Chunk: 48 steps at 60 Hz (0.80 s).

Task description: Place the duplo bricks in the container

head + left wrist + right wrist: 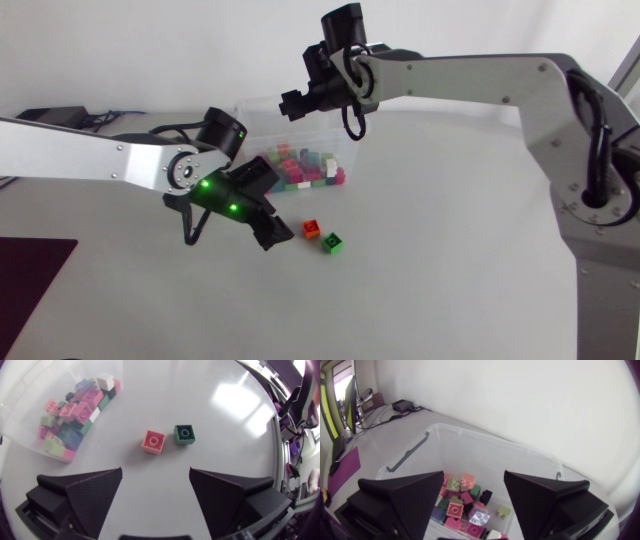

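On the counter (pixel 450 250), the left gripper (pixel 155 472) hangs released; just ahead lie a square orange brick (pixel 153 441) and a dark green brick (pixel 184 434), side by side. Beyond, the clear container (pixel 485 435) holds mixed bricks, with the right gripper (pixel 474 477) released above it.

Clear plastic container (pixel 490 457), seemingly glossy table (pixel 225 415)

Right jaws wide apart at the lower frame corners. Clear container (pixel 520 457) fills centre frame, sitting on the white desk (pixel 382 442). Duplo bricks (pixel 462 505) piled inside at lower centre, seen between the jaws: pink, magenta, green, black, white. Purple mat (pixel 342 467) at far left.
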Each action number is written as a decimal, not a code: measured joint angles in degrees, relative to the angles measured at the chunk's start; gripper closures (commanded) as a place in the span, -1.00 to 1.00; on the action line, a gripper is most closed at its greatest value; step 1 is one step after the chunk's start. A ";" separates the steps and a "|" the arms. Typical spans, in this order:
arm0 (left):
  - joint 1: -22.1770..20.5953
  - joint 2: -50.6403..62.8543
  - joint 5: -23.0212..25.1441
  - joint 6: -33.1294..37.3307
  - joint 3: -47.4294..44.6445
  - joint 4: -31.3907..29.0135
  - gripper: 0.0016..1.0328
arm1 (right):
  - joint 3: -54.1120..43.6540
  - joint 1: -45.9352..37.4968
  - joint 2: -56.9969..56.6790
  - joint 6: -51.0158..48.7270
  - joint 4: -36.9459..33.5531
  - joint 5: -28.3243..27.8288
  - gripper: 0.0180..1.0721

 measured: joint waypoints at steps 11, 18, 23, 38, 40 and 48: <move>-2.27 5.79 -0.28 1.55 6.86 -3.30 -0.77 | -10.99 -1.25 -9.18 0.02 1.68 -0.42 -0.93; -2.86 9.25 -1.51 3.06 11.37 -6.56 -0.71 | -19.17 -2.73 -17.70 0.02 2.64 -2.45 -0.93; -2.86 11.54 -2.69 4.70 14.29 -9.20 -0.68 | -25.40 -4.09 -24.13 0.02 3.50 -3.98 -0.93; -3.76 15.41 -4.79 7.26 18.53 -13.70 -0.51 | -42.73 -8.50 -36.17 -0.24 4.46 -7.39 -0.93; -4.09 15.69 -4.98 7.43 18.67 -13.94 -0.49 | -44.68 -8.98 -37.31 -0.33 4.46 -7.58 -0.93; -5.11 17.62 -6.19 7.65 20.13 -14.16 -0.49 | -52.70 -9.70 -41.59 -1.73 4.50 -8.46 -0.93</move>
